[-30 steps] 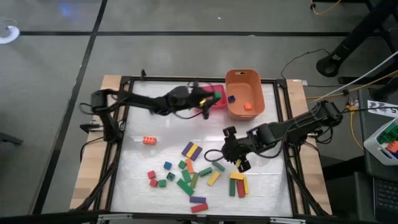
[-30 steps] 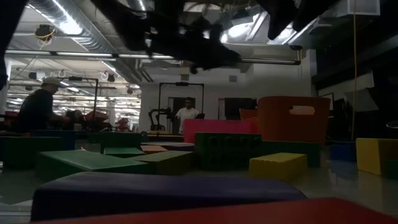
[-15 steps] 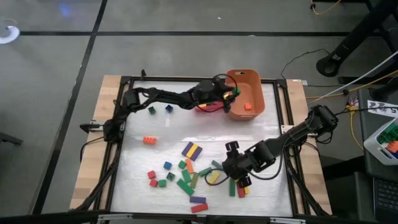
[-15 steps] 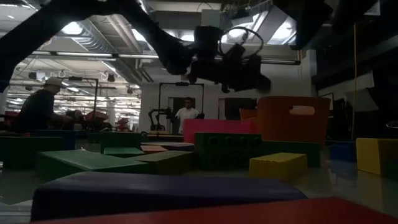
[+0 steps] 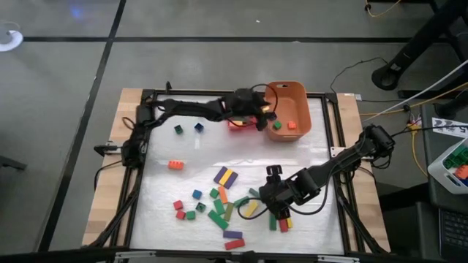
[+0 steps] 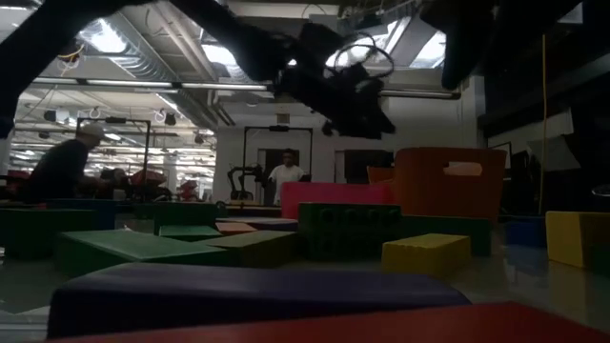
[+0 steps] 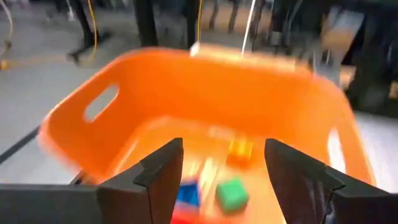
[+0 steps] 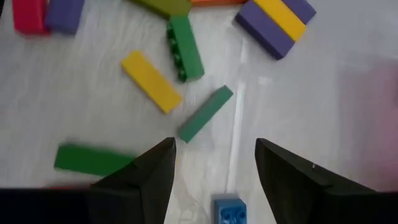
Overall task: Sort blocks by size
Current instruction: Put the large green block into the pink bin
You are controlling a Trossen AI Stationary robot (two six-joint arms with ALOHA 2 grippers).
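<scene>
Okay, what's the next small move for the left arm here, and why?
Probably pull the left gripper back from the orange tub toward the loose small cubes. Its fingers stand open and empty over the tub, and a green cube lies inside, so that drop looks done. A green cube and a blue cube wait on the table nearby.

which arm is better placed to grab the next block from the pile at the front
Right. The right gripper hangs open directly over the pile of coloured blocks, by the yellow rectangular bar. The left gripper is open at the far end, over the orange oval plastic tub.
</scene>
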